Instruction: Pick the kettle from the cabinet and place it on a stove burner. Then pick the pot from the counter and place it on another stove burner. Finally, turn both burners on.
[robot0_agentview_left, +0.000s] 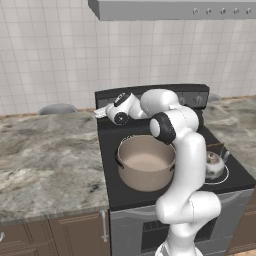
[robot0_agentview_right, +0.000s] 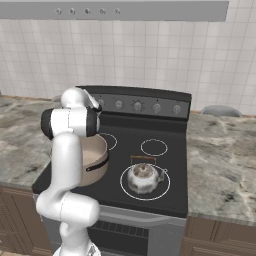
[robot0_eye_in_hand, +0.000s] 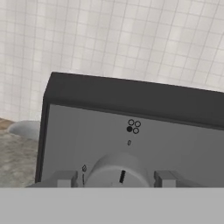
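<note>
One stove (robot0_agentview_right: 170, 150), black glass on top, with a raised back panel (robot0_eye_in_hand: 131, 109) and a steel oven front; one pot (robot0_agentview_left: 146, 162), beige with dark side handles, sitting on the near left burner; one kettle (robot0_agentview_right: 143, 179), small and silver with a thin dark arched handle, sitting inside the white ring of the near right burner; pot and kettle stand apart, each on its own burner. In the right base view two more burner rings show at the far side, both bare, and five grey round knobs (robot0_agentview_right: 137, 106) can be counted along the back panel. The counter (robot0_agentview_left: 47, 160), veined marble, runs on both sides of the stove, with brown drawers below; a grey hood (robot0_agentview_left: 175, 9) hangs above against the white tiled wall.

One gripper (robot0_eye_in_hand: 114, 178), reached to the far left end of the back panel; in the hand view its two fingertips (robot0_eye_in_hand: 65, 178) stand either side of a single grey knob (robot0_eye_in_hand: 116, 173), partly open, wide enough to straddle it; whether the tips actually press the knob's sides I cannot tell, since the bottom of that view cuts them off. The knob's dark pointer mark faces up toward a small burner symbol printed on the panel.
</note>
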